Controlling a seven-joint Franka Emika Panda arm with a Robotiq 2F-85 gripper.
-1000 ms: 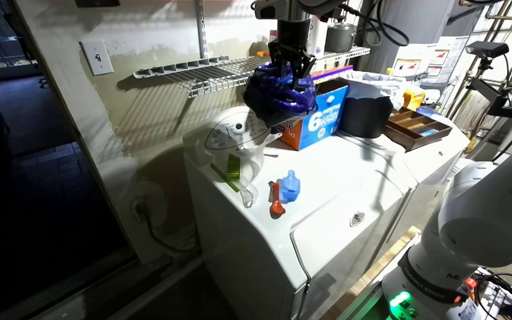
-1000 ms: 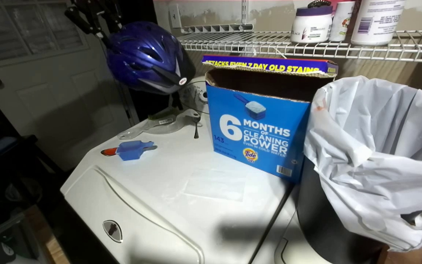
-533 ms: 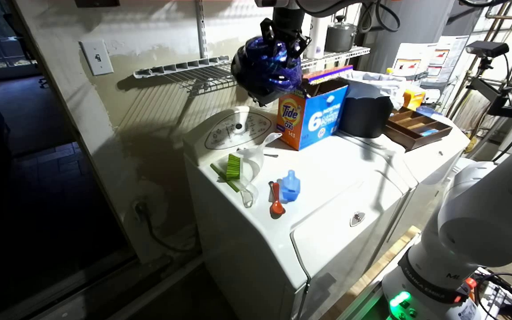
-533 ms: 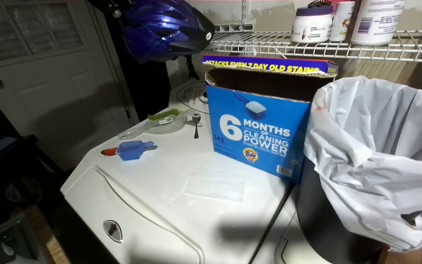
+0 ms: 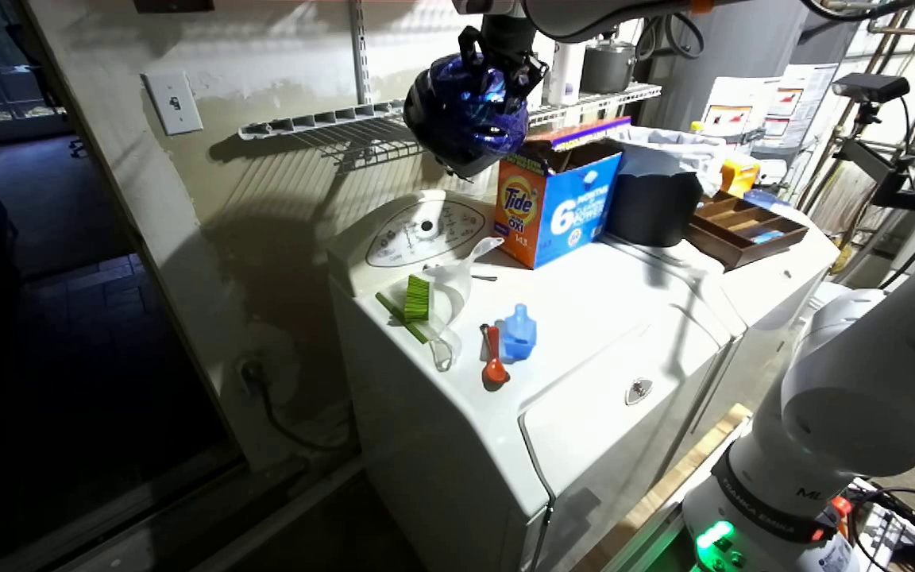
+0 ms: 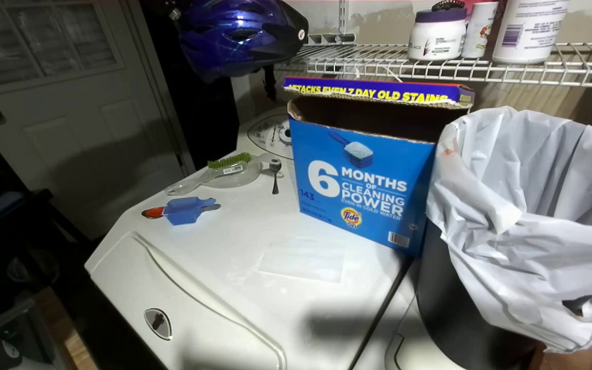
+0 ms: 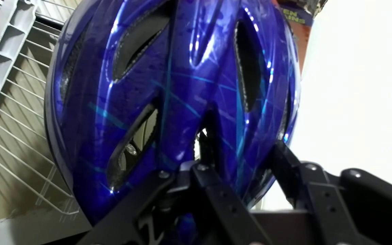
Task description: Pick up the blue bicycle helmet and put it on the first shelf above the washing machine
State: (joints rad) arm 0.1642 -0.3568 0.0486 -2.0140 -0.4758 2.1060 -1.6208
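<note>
The blue bicycle helmet (image 7: 185, 92), a glossy dark-blue dome, hangs in the air in the gripper (image 7: 242, 158), over the back of the washing machine (image 5: 592, 294) and just beside the first shelf (image 6: 378, 54), a rack of thin pale wire bars; whether helmet and shelf touch cannot be told. Long vent slots pierce the shell, and fine lighter-blue lines cross it. In an exterior view a black visor (image 6: 288, 41) with a small round badge (image 6: 301, 34) projects from the front — a dark strap (image 6: 270, 82) dangles beneath. The gripper is clamped on the helmet: in the wrist view one finger (image 7: 219, 194) reaches into a vent slot and another (image 7: 289, 166) bears on the flank of the shell.

Containers: the orange-and-blue carton (image 6: 378, 159) stands upright on the washing machine, its top open and its flap (image 6: 373, 92) folded back; the brown inner wall shows in both exterior views, the bottom is hidden. Next to it stands a dark bin (image 6: 447, 308), a white liner (image 6: 481, 205) draped over its rim; its contents are unclear. Beyond the bin, in an exterior view, a brown divided tray (image 5: 747, 253) holds a small blue item (image 5: 766, 237) in one compartment. On the shelf are a white jar (image 6: 436, 41) with a purple lid (image 6: 440, 15), a slim white canister (image 6: 477, 33), a large white bottle (image 6: 530, 33) and a grey lidded pot (image 5: 608, 67) — contents hidden. A translucent blue scoop (image 6: 185, 211) lies on the washing machine.
</note>
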